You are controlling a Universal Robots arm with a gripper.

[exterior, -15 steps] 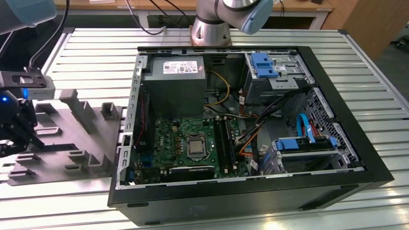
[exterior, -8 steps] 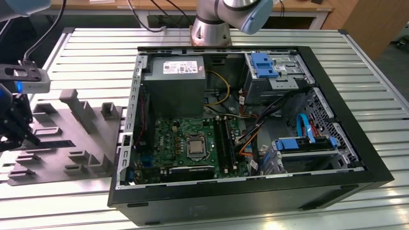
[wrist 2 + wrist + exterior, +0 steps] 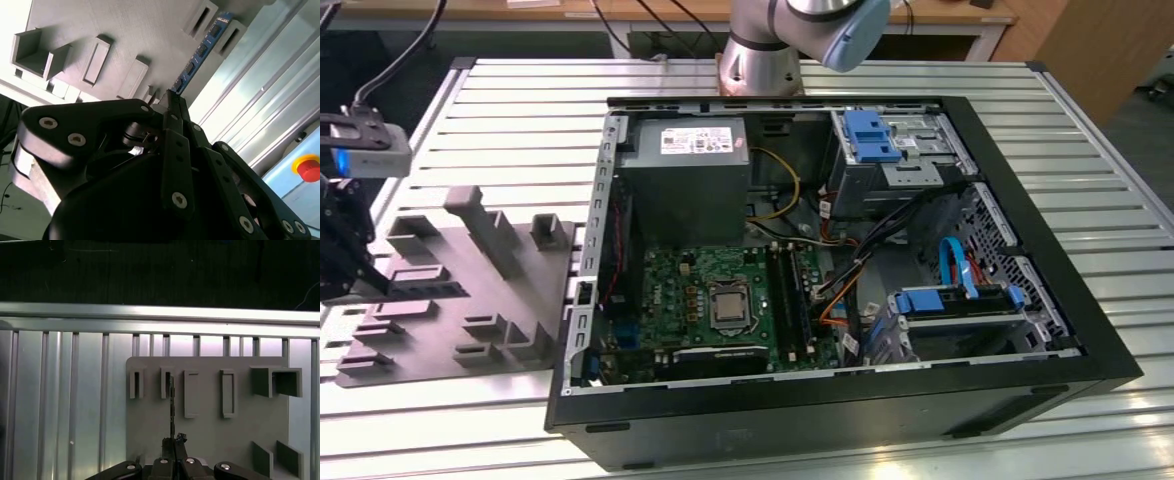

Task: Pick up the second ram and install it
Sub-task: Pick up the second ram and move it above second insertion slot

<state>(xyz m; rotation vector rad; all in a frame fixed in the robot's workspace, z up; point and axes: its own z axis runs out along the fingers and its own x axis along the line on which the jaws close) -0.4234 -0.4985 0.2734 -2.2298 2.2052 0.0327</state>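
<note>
**Ram pinched at the tray: keep the pull straight**

Your fingers (image 3: 176, 150) are clamped on one end of the second ram (image 3: 200, 52), the thin blue stick that runs away from the gripper (image 3: 170, 97) across the grey tray (image 3: 100, 20). In the first wrist view the ram (image 3: 171, 405) shows edge-on, and its far end reaches a slot block (image 3: 166, 383) of the tray. The tray lies on the slatted tabletop (image 3: 520, 100) at the exterior view's left, well apart from the green board (image 3: 694, 290) inside the open computer case (image 3: 1067, 340).

The hold is at the very tip, so the long free length can lever against the fingers. In my judgement, you do best to keep the wrist square to the stick's flat face and draw slowly along the line of the slot, so the far end does not bind.

You cannot tell whether that far end sits inside the slot block or just clear of it. The finger linkages hide the actual contact patch, and the stick's connector edge cannot be made out.
</note>
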